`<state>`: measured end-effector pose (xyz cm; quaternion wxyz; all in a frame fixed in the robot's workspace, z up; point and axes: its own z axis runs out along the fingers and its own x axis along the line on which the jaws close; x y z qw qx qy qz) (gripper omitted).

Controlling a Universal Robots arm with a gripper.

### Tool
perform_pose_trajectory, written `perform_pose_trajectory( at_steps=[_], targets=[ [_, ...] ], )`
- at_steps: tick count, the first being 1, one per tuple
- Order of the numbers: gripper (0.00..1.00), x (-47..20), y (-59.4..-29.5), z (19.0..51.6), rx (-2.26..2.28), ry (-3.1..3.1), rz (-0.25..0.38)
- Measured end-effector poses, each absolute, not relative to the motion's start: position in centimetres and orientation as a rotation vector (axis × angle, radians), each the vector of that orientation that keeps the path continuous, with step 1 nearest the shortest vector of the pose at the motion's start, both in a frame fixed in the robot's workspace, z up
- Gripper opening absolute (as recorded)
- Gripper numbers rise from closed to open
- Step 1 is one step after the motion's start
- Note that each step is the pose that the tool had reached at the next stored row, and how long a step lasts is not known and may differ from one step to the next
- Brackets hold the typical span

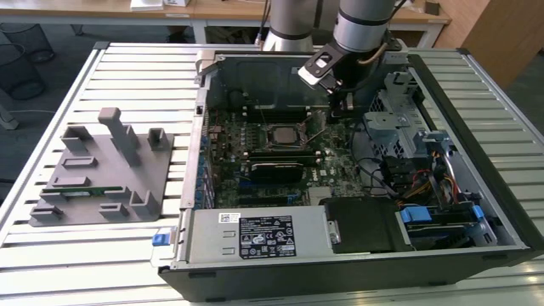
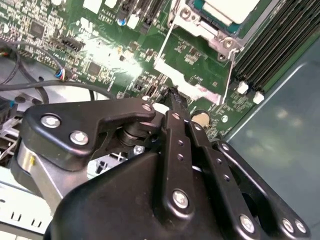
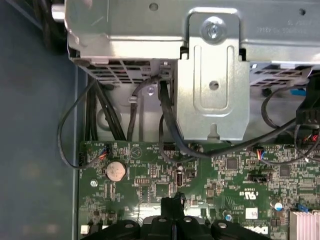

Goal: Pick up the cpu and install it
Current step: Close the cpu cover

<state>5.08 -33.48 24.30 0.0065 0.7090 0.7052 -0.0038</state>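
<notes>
So, we reckon the pick-up part is done. The cpu (image 1: 283, 135) sits in the socket (image 1: 270, 141) in the middle of the motherboard (image 1: 333, 162). That's well apart from the grey fixture (image 1: 98, 166) off to the exterior view's left, where the green memory stick (image 1: 81, 189) lies.

The gripper (image 1: 339, 109) is down inside the case (image 1: 486, 167) near the socket, on the exterior view's right of it. Its fingers are pinched together with nothing we can see between them. We'd call this the tail end of the install, somewhere around the socket's latch. Any next move calls for small, careful motion, since the tips hang close over tiny board parts and near the thin lever (image 2: 229, 75).

The second wrist view gives us what the exterior one can't: the metal frame (image 2: 220, 39) lying round the chip's pale rim, with the fingertips (image 2: 176, 107) near it. Whether that frame is latched, we can't tell. The first wrist view adds the coin battery (image 3: 115, 171) and the drive cage (image 3: 212, 75).
</notes>
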Motion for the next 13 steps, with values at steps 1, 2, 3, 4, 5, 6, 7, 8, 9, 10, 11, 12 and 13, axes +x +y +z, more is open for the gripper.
perform_pose_trajectory(
  at_steps=[1, 2, 3, 4, 5, 6, 7, 8, 9, 10, 11, 12, 13],
  targets=[
    [0.11, 5.0, -33.4, 24.3, 2.218, 2.206, -0.012],
    [0.11, 4.8, -33.4, 24.3, 2.218, 2.206, -0.012],
    [0.11, 4.6, -33.4, 24.3, 2.218, 2.206, -0.012],
    [0.11, 4.4, -33.4, 24.3, 2.218, 2.206, -0.012],
    [0.11, 4.2, -33.3, 24.3, 2.218, 2.206, -0.012],
    [0.11, 4.0, -33.3, 24.3, 2.218, 2.206, -0.012],
    [0.11, 3.8, -33.3, 24.2, 2.218, 2.206, -0.012],
    [0.11, 3.6, -33.3, 24.2, 2.218, 2.206, -0.012],
    [0.11, 3.4, -33.3, 24.2, 2.218, 2.206, -0.012],
    [0.11, 3.2, -33.3, 24.2, 2.218, 2.206, -0.012],
    [0.11, 3.1, -33.3, 24.2, 2.218, 2.206, -0.012],
    [0.11, 3.0, -33.3, 24.2, 2.218, 2.206, -0.012],
    [0.11, 3.0, -33.3, 24.2, 2.218, 2.206, -0.012]
  ],
)
